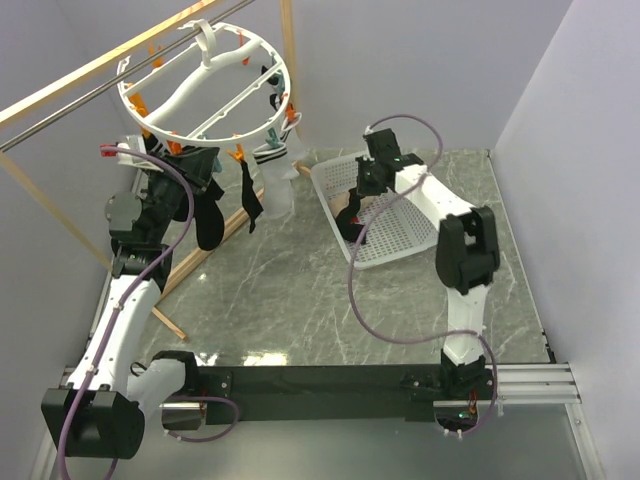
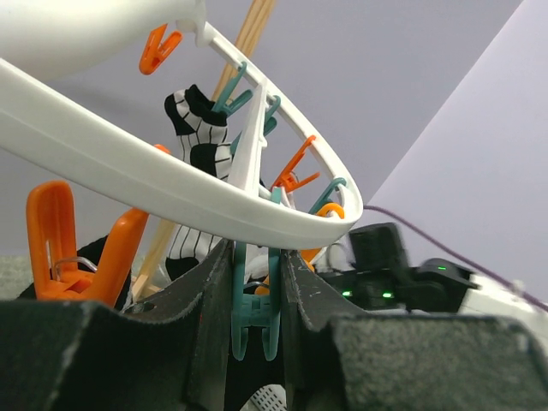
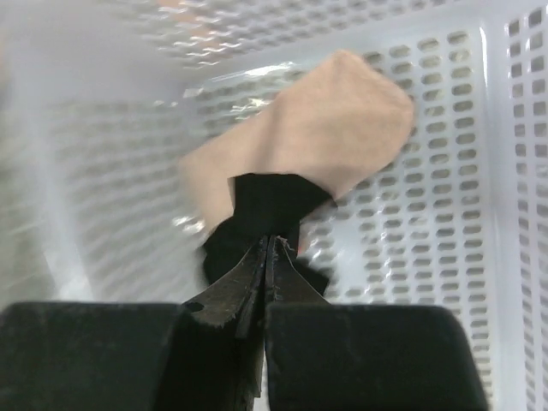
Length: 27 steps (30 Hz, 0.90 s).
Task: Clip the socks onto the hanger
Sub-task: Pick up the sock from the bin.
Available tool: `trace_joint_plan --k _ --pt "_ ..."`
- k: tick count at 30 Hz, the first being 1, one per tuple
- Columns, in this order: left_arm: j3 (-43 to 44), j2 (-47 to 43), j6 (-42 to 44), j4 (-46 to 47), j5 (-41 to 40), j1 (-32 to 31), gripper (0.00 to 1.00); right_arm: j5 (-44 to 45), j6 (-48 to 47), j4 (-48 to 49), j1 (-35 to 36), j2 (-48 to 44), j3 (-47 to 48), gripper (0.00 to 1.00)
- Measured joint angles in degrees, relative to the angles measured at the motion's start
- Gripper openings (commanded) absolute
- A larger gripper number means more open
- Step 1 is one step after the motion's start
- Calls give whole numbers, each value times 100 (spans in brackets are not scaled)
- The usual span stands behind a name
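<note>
I have the left gripper (image 2: 257,261) at the lower rim of the round white plastic ring hanger (image 2: 171,184), jaws pinched on a small teal plastic clip (image 2: 255,318). Right of the hanger, the right gripper (image 3: 267,248) is in the white mesh basket (image 3: 445,171), jaws closed on a soft black fabric sock (image 3: 265,205).

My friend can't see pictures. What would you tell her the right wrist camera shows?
The right gripper is pinched shut on a black sock, with a white mesh basket filling the view behind it. A piece of peach-coloured fabric lies right behind the sock, and the basket looks blurry.
</note>
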Motion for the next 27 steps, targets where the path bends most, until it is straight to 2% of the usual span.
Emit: trace_joint_plan --k 7,10,18,27 --pt "0 -90 -4 4 2 0 7 -640 57 717 0 -2026 -1421 0" --pt "0 -133 -4 2 2 -2 7 -973 57 896 0 -2573 -1825 0" --pt "-63 -254 -26 7 4 -2 7 -1759 -376 822 17 -3526 -2769 0" --pt "-81 -374 -22 -44 -26 -11 7 -2041 -1204 249 315 -3880 -2813 0"
